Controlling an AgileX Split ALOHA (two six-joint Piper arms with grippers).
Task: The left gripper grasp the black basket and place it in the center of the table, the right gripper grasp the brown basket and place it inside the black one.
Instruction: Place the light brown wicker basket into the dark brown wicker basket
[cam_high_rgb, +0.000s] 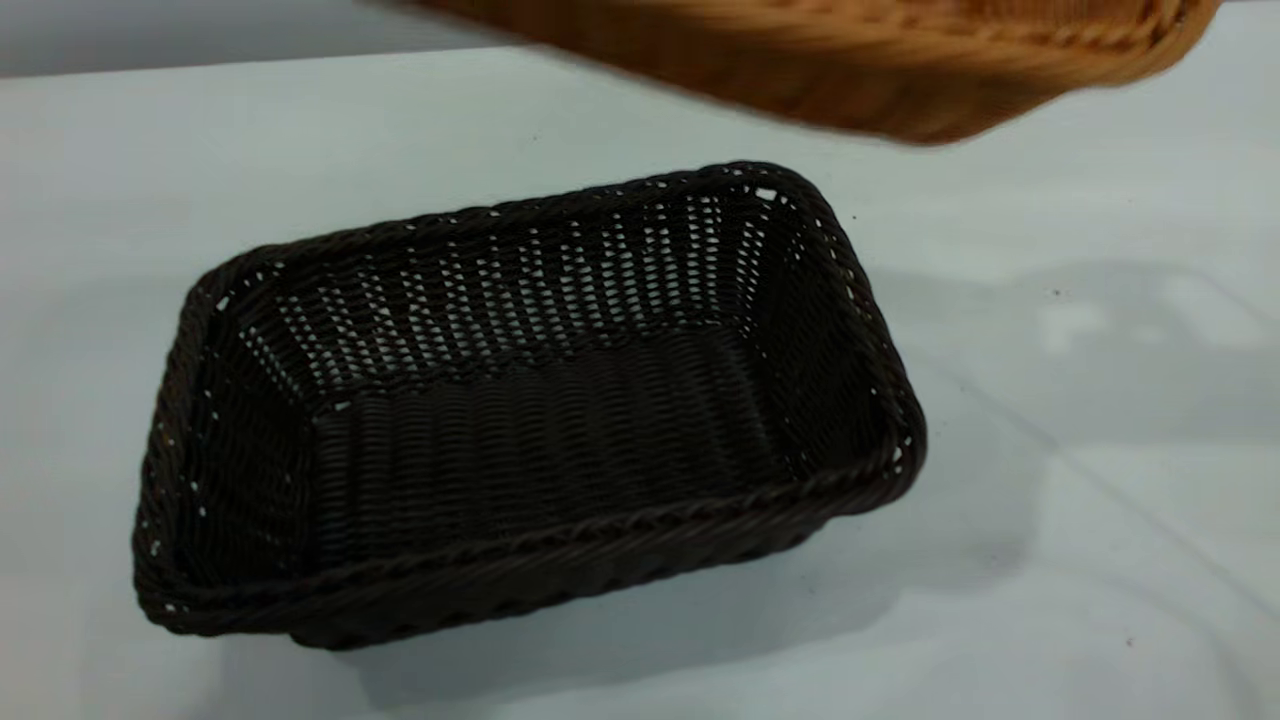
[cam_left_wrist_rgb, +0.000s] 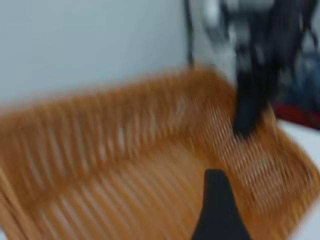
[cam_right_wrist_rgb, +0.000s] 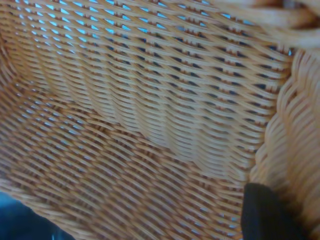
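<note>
exterior view: black basket (cam_high_rgb: 520, 420) centre frame on table (cam_high_rgb: 1100, 450); brown basket (cam_high_rgb: 880, 70) airborne, upper right. right gripper (cam_right_wrist_rgb: 267, 212) evidently clamps its wall. best levelled over the black rim before lowering. left gripper unseen.

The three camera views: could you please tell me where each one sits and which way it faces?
Exterior: above, looking down at the dark woven wicker basket on the white table; no arm visible.
Left wrist: faces the orange-tan wicker basket; black fingers show.
Right wrist: close inside that basket's wall; one black fingertip shows.
Shared: all three show the orange-tan basket.
</note>
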